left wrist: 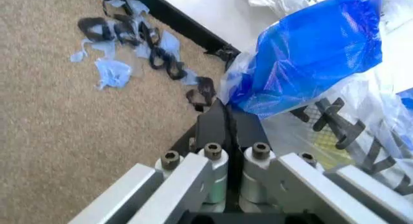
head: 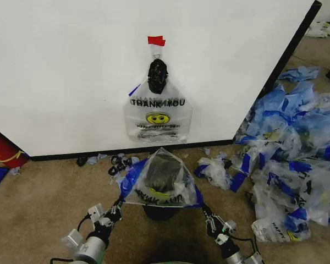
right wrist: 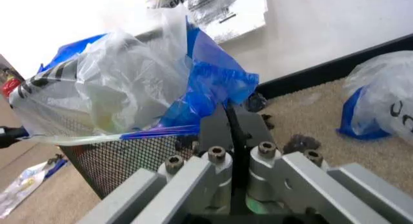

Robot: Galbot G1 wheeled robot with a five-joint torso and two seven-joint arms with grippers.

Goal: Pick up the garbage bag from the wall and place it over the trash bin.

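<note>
Both tools are down low at the mouth of the bag: the left tool [head: 117, 204] has its jaws pinched flat on the blue-taped left edge of the garbage bag [head: 160, 181], and the right tool [head: 203, 208] is clamped the same way on the right edge. In the wrist views both sets of jaws look fully closed on the blue plastic, no gap at all. The bag itself is stretched between them and sitting over the top of the trash bin [head: 158, 212], with the print upside down toward the robot and the black mesh showing through and under it. Looks to me like the draping step is mostly done but the rim isn't properly wrapped yet. To do it well I'd keep both edges spread wide and level, pull down evenly on both sides so the opening goes past the rim, and not tug hard, since that thin plastic could slip or the light bin could tip. Behind it on the wall [head: 71, 71] another smiley bag [head: 158, 113] hangs from a black knot with red tape [head: 157, 39]. Big heap of used bags [head: 294, 148] on the carpet to the right, scraps [head: 118, 161] along the baseboard.
</note>
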